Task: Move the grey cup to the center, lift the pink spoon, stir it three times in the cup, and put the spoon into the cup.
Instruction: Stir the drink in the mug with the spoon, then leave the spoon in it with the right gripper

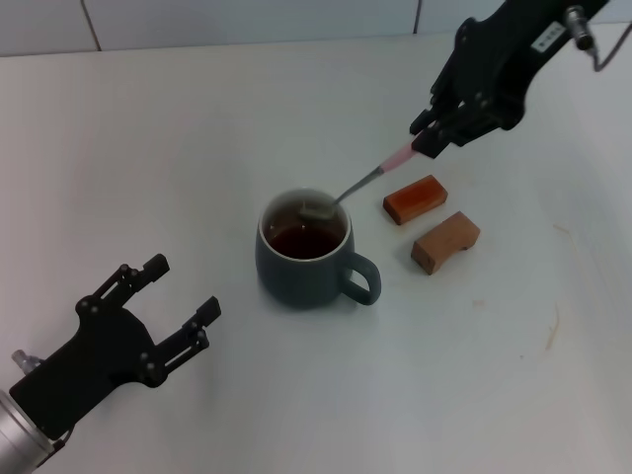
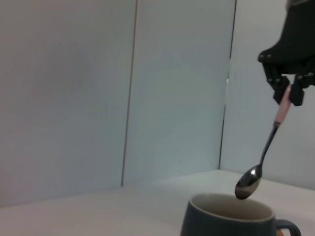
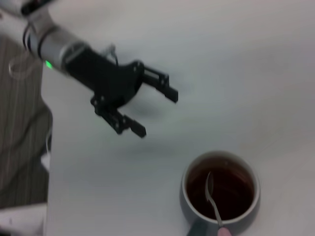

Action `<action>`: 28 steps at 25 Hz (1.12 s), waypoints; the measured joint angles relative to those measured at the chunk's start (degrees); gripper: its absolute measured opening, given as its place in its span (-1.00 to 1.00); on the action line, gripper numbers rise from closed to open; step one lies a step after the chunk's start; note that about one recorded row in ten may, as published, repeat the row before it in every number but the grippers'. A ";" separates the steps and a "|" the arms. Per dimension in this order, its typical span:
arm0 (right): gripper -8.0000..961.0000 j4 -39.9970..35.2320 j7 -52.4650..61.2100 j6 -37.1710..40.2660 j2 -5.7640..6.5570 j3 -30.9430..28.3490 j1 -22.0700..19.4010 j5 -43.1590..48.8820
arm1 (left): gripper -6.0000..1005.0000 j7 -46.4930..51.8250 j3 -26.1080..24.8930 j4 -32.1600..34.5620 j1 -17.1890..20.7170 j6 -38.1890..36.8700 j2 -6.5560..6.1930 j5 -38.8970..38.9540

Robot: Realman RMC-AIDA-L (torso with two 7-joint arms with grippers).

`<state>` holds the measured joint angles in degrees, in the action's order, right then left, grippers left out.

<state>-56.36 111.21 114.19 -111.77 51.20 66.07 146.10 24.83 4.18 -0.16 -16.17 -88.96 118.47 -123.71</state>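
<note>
The right gripper [image 1: 427, 141] pinches the pink spoon [image 1: 373, 176] above the grey cup [image 1: 308, 255]. The left gripper [image 1: 183, 301] sits wide open nearby.

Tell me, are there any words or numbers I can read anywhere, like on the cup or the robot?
White label on the right arm: it has dark print, but too small and blurred to read.
Cup: no words or numbers.
Spoon: none.
Two blocks: none.
Left gripper: no writing visible.
Right gripper, shut on the spoon: no writing visible.
</note>
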 joint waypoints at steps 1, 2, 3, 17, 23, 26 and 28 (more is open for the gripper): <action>-0.75 0.41 0.26 -0.18 -0.38 0.68 1.11 1.39 | 0.61 0.00 0.00 0.00 0.00 0.00 0.00 0.00; -0.75 0.70 0.38 -0.31 -0.80 1.12 2.05 2.45 | 0.61 -0.02 0.24 0.01 -0.01 0.12 0.00 -0.01; -0.75 0.85 0.49 -0.57 -1.35 1.65 3.04 3.78 | 0.61 -0.05 0.78 0.02 -0.07 0.52 0.00 -0.02; -0.75 8.58 1.37 -12.35 -6.72 13.91 8.83 7.06 | 0.61 0.50 2.45 0.08 -0.27 2.65 -0.14 -0.04; -0.75 12.76 1.66 -15.98 -7.24 15.17 10.80 8.62 | 0.61 0.33 2.86 0.08 -0.08 2.71 -0.17 -0.04; -0.75 14.21 1.66 -17.30 -7.29 15.68 11.31 8.57 | 0.61 0.26 2.86 0.08 -0.02 2.73 -0.17 -0.04; -0.75 14.29 1.69 -17.79 -7.39 15.76 11.44 8.50 | 0.61 0.18 2.86 0.08 -0.01 2.75 -0.14 -0.04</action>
<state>-42.07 112.90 96.40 -119.15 66.96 77.50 154.60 25.01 7.04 -0.09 -16.18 -86.21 118.33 -123.76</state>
